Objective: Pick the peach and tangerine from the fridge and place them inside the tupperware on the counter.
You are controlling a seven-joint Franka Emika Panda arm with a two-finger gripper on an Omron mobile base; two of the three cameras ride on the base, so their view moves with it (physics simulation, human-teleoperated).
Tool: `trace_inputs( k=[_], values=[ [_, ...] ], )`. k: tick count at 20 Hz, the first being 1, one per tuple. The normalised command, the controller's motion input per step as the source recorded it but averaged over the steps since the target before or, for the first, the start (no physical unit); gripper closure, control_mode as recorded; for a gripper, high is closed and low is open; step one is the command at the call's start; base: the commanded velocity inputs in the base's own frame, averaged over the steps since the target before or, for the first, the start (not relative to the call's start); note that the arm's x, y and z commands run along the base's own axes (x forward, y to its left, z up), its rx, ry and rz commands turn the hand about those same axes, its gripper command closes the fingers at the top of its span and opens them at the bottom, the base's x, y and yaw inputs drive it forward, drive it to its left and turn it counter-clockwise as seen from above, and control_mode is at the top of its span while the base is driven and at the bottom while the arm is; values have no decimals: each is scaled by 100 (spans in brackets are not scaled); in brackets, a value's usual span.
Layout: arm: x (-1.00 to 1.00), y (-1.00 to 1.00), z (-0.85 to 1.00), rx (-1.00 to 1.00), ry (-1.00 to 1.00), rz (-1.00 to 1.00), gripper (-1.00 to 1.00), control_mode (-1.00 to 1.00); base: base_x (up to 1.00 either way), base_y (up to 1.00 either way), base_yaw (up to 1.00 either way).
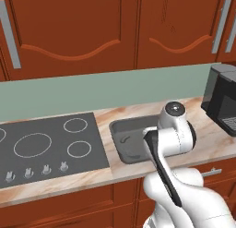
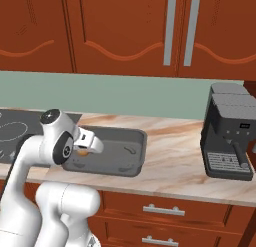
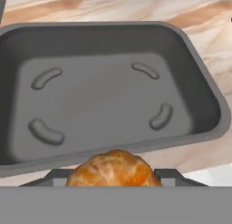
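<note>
Marbled tabletop [image 2: 170,156] under red-brown cabinets, tool [image 3: 114,175] clamped on tangerine [image 3: 114,169] over near edge of tupperware [image 3: 201,82]

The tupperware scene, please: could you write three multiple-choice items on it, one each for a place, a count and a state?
1. Where does the tupperware sit on the counter? A between cooktop and coffee machine; B on the cooktop; C behind the coffee machine.
2. Fruits inside the tupperware? A two; B one; C none.
3. The gripper is A open, empty; B shut on the tangerine; C resting on the counter.

A: cooktop left, coffee machine right.
C: bare floor in the hand view.
B: orange fruit sits between the fingers.
</note>
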Motion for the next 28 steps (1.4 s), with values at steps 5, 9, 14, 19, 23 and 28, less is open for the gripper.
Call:
trace_inputs(
  k=[5,9,14,19,23,28],
  values=[
    [55,31,-33,2,0,9,100,-100,0,0,0],
    [53,26,-25,2,2,10,100,-100,0,0,0],
    [53,17,-21,1,1,10,100,-100,0,0,0],
    [18,2,-37,0,2,5,100,-100,0,0,0],
    [8,0,-38,0,6,0,100,-100,0,0,0],
    [27,-3,-30,0,5,0,100,-100,0,0,0]
  ],
)
